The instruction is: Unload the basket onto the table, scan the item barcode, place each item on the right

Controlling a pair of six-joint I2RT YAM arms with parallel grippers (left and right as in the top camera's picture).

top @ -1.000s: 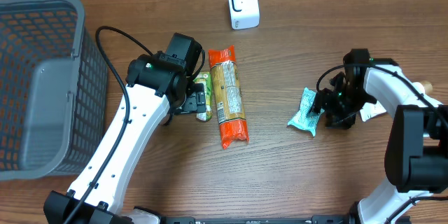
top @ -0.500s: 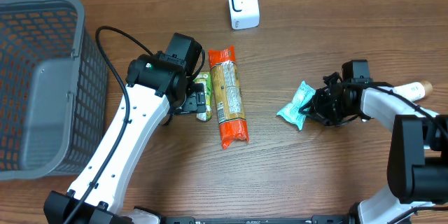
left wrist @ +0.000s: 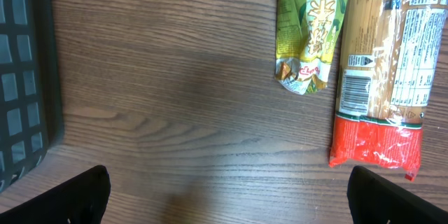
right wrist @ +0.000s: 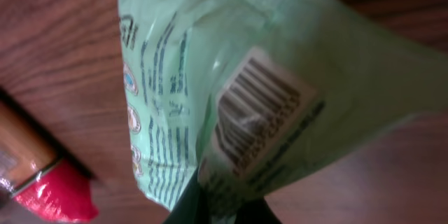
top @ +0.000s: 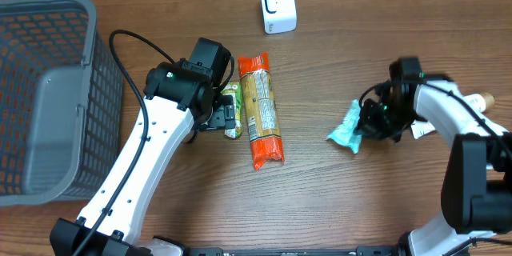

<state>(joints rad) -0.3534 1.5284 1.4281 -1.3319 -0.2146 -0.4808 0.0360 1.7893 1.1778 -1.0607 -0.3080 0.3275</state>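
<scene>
Right gripper closed since earlier, pinching mint-green crinkled plastic pouch over right side of brown wooden table, white barcode label facing wrist camera. Left gripper jaws wide, empty, near green tea sachet.

Left edge crops the basket; pouch small print blurred

The surface is brown with a streaky wood grain. The crumpled packet is pale mint green with dark print and a white barcode label striped in black. The long packet has orange-red ends around a tan middle. The tea sachet is yellow-green with red marks. The scanner is white; the basket is grey mesh.
</scene>
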